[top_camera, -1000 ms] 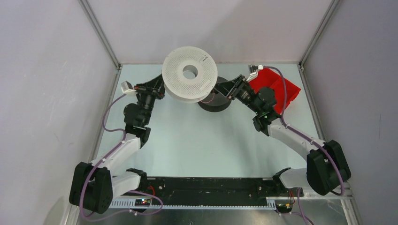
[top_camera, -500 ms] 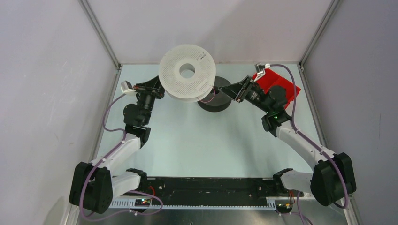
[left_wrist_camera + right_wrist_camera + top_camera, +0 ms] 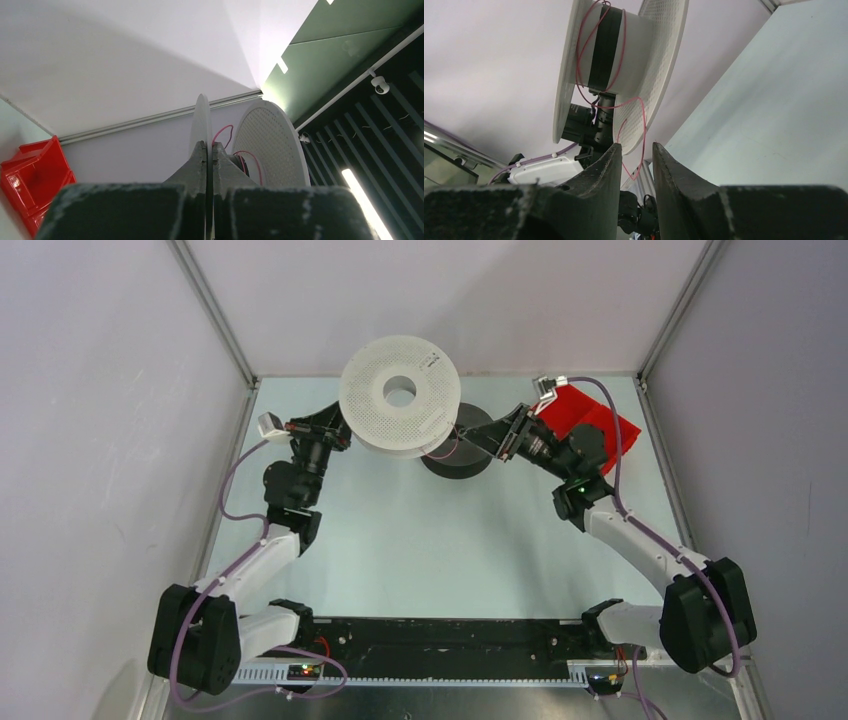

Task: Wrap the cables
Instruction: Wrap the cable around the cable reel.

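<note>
The white spool [image 3: 378, 420] hangs tilted above the table, and my left gripper [image 3: 343, 432] is shut on the rim of its flange [image 3: 201, 119]. A thin pink cable [image 3: 643, 125] circles the spool's hub loosely and droops in a slack loop. My right gripper [image 3: 635, 147] stands open just right of the spool [image 3: 649, 55], the loop hanging in front of the gap between its fingers, not pinched. The dark grey spool [image 3: 460, 462] lies flat on the table under the white one; I see no cable on it.
A red bin [image 3: 598, 423] sits at the back right behind my right arm, and it also shows at the lower left of the left wrist view, red bin [image 3: 30, 170]. Walls and metal frame posts close in the back and both sides.
The white spool shifted slightly left and tilted. My right arm swung out to the right, then edged back towards the spool, jaws staying apart. The left grip has not changed.
</note>
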Available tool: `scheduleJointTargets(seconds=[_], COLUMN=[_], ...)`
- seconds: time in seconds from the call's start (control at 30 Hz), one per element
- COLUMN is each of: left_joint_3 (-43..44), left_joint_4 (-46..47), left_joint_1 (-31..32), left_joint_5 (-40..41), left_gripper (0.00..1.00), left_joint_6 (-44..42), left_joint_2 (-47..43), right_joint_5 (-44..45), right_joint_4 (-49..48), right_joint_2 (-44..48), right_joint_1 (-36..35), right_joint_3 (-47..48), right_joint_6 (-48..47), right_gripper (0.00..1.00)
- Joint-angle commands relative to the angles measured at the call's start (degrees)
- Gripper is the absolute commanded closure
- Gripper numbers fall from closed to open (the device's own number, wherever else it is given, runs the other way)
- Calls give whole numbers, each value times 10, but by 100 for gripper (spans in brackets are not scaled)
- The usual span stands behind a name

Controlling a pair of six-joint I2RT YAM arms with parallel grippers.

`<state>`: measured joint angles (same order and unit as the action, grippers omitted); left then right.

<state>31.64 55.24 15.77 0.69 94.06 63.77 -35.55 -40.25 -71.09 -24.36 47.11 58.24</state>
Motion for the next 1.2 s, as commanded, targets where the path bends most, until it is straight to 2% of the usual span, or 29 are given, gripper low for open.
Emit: scheduleJointTargets(seconds=[0.0,0.13,0.27,0.37,0.4,0.6,0.77,1.07,1.17], left_joint_3=[34,34,33,31,31,31,37,43,40], left_joint_4=[58,58,58,58,58,58,59,59,59], left_joint_1=[3,2,2,3,2,6,16,36,42], left_joint_5=[-2,-2,-2,-2,-2,4,12,33,39], left_gripper=[100,100,100,100,100,100,100,100,100], left_joint_6=[15,16,15,16,16,21,29,42,44], left_joint_2=[-6,-5,-6,-5,-5,2,10,14,13], right_joint_5=[-6,-5,3,8,10,35,123,334,440], right_joint_4=[-28,-18,-3,1,0,-108,-225,-256,-267], right_joint_2=[-7,-10,-8,-6,-5,-38,-93,-176,-196], right_joint_1=[-6,-15,-20,-24,-27,-68,-97,-173,-206], right_joint_3=[3,8,9,9,9,9,24,65,68], right_joint_6=[3,-1,-8,-10,-10,49,92,40,24], right_gripper=[67,69,77,97,99,100,100,100,100])
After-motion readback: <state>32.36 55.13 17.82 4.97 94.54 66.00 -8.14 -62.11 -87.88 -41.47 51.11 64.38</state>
